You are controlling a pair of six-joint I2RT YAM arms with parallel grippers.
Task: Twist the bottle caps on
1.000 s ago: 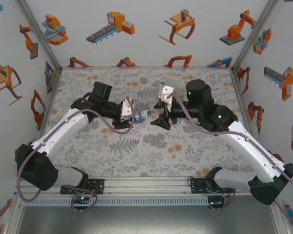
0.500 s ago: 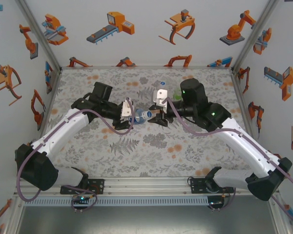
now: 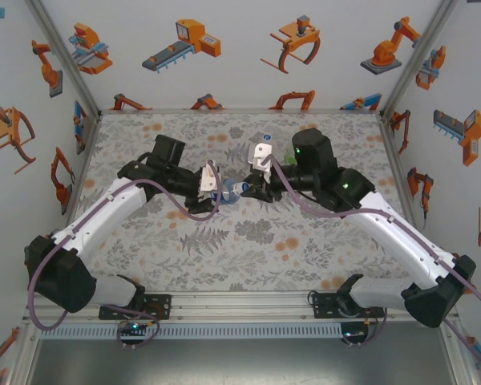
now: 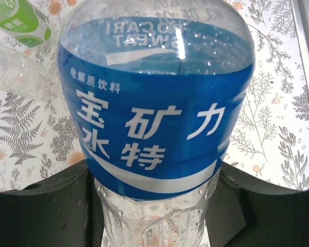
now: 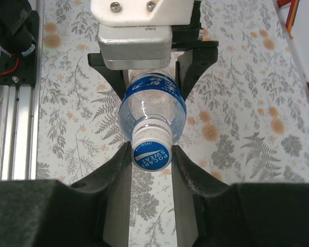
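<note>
On the left arm (image 3: 104,212): stretched from the near-left corner toward mid-table, elbow low, wrist turned inward to the right. At the left gripper (image 3: 214,184): clamped on the belly of the blue-label bottle (image 4: 154,128), holding it on its side above the table (image 3: 224,257), neck aimed at the other arm. On the right arm (image 3: 401,233): bent up from the near-right corner, forearm slanting in to the left, wrist about level with its partner's. At the right gripper (image 5: 151,157): closed on the cap (image 5: 151,149), pinching that white-and-blue cap from both sides with the fingers (image 5: 118,175), right at the bottle's mouth. Meeting nose to nose a little past the middle of the table, closer to the back wall than to the rail (image 3: 240,309) in front. Up in the left corner of the left wrist view: a green bottle (image 4: 20,20) and a clear bottle (image 4: 13,64), close together on the flowered surface, apart from the held one. Plenty of bare patterned table toward the near edge and out to both side walls; less room toward the back.
</note>
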